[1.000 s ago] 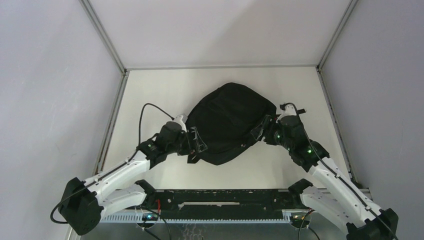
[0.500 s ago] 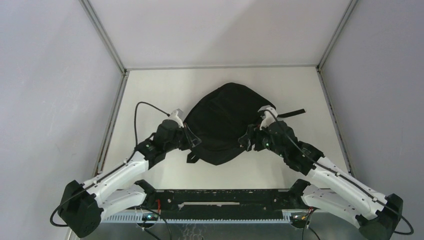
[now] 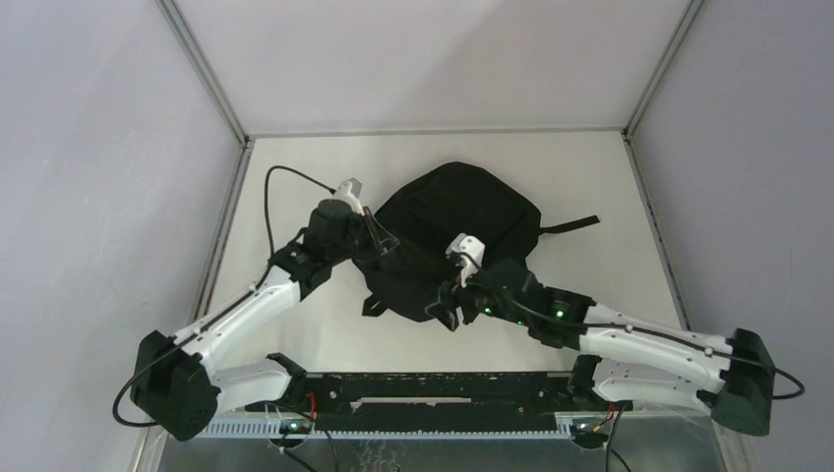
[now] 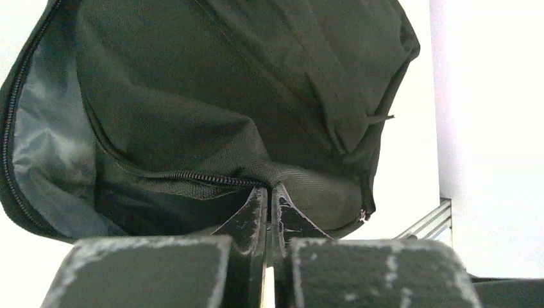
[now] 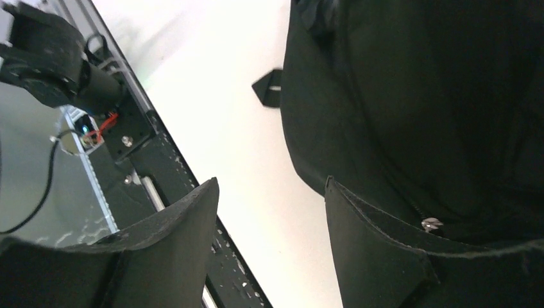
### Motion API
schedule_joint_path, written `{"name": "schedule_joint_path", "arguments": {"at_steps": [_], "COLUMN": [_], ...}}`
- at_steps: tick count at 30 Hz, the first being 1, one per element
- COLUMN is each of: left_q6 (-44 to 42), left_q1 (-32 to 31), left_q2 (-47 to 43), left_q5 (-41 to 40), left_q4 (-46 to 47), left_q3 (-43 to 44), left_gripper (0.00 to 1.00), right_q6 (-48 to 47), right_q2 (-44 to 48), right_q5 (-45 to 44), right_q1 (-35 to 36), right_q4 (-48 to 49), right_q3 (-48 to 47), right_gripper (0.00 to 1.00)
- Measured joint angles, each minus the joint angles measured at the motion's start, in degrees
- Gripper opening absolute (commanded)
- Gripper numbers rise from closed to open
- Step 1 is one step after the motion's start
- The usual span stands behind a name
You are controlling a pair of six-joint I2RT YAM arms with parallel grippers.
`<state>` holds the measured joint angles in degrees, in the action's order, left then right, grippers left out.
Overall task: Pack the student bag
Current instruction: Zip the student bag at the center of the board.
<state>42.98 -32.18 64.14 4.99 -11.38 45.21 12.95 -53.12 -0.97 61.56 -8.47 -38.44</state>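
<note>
Left gripper (image 4: pixel 268 192) just snapped shut on the bag (image 3: pixel 462 211), right at its zip edge. Right gripper (image 5: pixel 269 187) swung in at the near side, jaws apart, holding nothing. The bag lies in the middle of the table (image 3: pixel 295 177), so I'd guess the opening-up has started.

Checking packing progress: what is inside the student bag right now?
Through the open zip, the student bag shows only grey lining and shadow; the flap pinched in the left pincer covers the rest.
</note>
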Motion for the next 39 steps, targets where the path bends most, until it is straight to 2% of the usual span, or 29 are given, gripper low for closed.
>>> {"name": "schedule_joint_path", "arguments": {"at_steps": [7,12,22,29,33,39], "left_q6": [0.09,0.07,0.04,-0.04,-0.35,-0.94], "left_q1": [5.03,6.12,6.29,6.34,6.34,6.38], "left_q2": [10.80,15.87,17.38,17.46,17.49,17.86], "left_q5": [5.27,7.43,9.81,10.69,10.93,11.41], "left_q4": [0.72,0.96,1.81,1.88,1.86,1.92], "left_q3": [4.74,5.29,6.01,6.01,6.01,6.03], "left_gripper": [0.00,0.00,0.00,0.00,0.00,0.00], "right_q6": [-0.22,0.96,4.70,5.57,5.42,4.66], "right_q2": [-12.28,-18.84,-25.42,-29.79,-29.97,-29.57], "right_q5": [1.14,2.71,2.82,4.52,8.76,17.55], "right_q1": [-0.83,-3.91,-9.22,-10.88,-10.97,-9.90], "right_q4": [0.76,0.52,-1.11,-1.38,-1.90,-3.65], "right_q3": [-4.02,-9.92,-12.35,-12.37,-12.59,-12.74], "right_gripper": [0.71,0.78,0.80,0.77,0.69,0.69]}}
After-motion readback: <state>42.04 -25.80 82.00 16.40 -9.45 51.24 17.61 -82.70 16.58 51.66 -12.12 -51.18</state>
